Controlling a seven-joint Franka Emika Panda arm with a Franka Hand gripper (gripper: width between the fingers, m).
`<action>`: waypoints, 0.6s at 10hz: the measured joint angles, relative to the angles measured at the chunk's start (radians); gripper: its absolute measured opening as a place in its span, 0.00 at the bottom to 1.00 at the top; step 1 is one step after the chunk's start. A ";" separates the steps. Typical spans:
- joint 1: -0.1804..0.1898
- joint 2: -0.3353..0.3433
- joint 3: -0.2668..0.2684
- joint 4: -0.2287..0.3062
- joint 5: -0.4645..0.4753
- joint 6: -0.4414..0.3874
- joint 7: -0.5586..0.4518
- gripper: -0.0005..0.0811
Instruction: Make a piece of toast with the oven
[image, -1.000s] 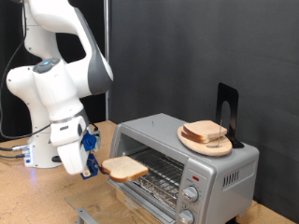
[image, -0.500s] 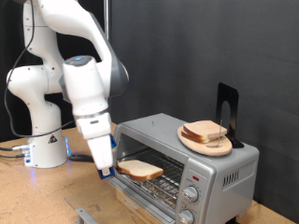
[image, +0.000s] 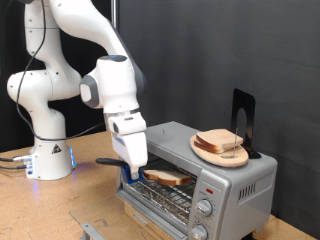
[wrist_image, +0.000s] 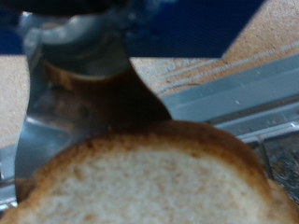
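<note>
The white arm is seen reaching from its base at the exterior view's left across to the oven (image: 205, 165), with the forearm angled steeply downward. The gripper (image: 135, 172) is positioned at the oven's open mouth, at the left edge of the opening in the exterior view.

The piece of toast (image: 168, 177) rests on a spatula held by the gripper and extends away from it into the oven cavity, lying roughly flat just above the wire rack (image: 170, 190). Whether it touches the rack cannot be determined. In the wrist view the piece of toast (wrist_image: 154, 182) fills the lower part of the picture, with its brown crust arching across it and a dark metal spatula blade behind the crust; the grip is closed on the spatula.

The oven door (image: 150, 215) is open and lowered below the cavity. Round knobs (image: 206, 207) are located on the front panel at the exterior view's right. On top of the oven, a wooden plate (image: 205, 153) carries further bread slices (image: 220, 141), well apart from the gripper. A black bracket (image: 243, 118) stands upright behind the plate.
</note>
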 joint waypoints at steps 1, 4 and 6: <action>0.001 -0.006 0.007 0.000 -0.010 -0.017 0.018 0.50; -0.001 -0.014 0.013 -0.012 -0.117 -0.065 0.136 0.50; -0.010 -0.020 0.011 -0.040 -0.152 -0.061 0.149 0.50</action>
